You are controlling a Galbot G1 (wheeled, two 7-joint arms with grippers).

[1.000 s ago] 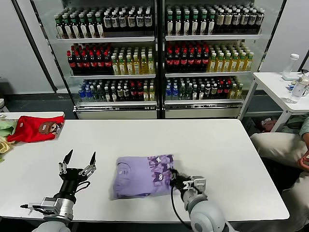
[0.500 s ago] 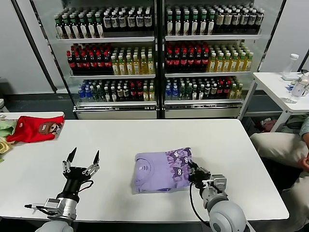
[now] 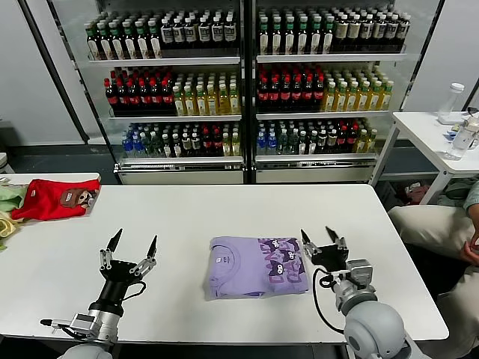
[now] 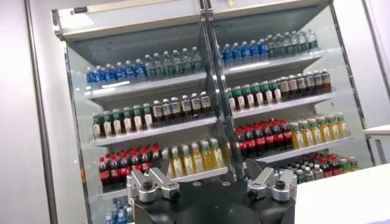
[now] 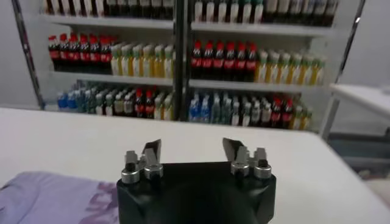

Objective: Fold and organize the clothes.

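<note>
**benchwatcher:** where's the shirt sitting, and which way is it lying?

**me:** The lavender T-shirt (image 3: pixel 257 267) is lying folded into a flat, roughly rectangular packet on my white table (image 3: pixel 224 217), toward the near edge and a bit right of centre. Its long axis is running left to right across the table. The plain end with the neckline and a small dark label is pointing toward my left side, and the end with the dark cartoon print is pointing toward my right. The cloth is looking thin and soft, with a few slack wrinkles along the near edge.

**benchwatcher:** and your grippers?

**me:** My right gripper (image 3: pixel 323 239) is sitting just beside the printed end, fingers spread apart and pointing up and away, holding nothing. From its wrist camera I'm seeing the two dark fingertips (image 5: pixel 152 148) parted over bare tabletop, with a corner of the purple cloth (image 5: pixel 55 198) showing low down beside the gripper body. My left gripper (image 3: pixel 132 244) is hovering over the table well apart from the shirt on its plain side, fingers splayed wide too, empty.

**benchwatcher:** anything else up there?

**me:** A red garment (image 3: pixel 52 200) is lying at the far left corner, and drink shelves (image 3: pixel 247 90) packed with bottles are standing behind the table.
</note>
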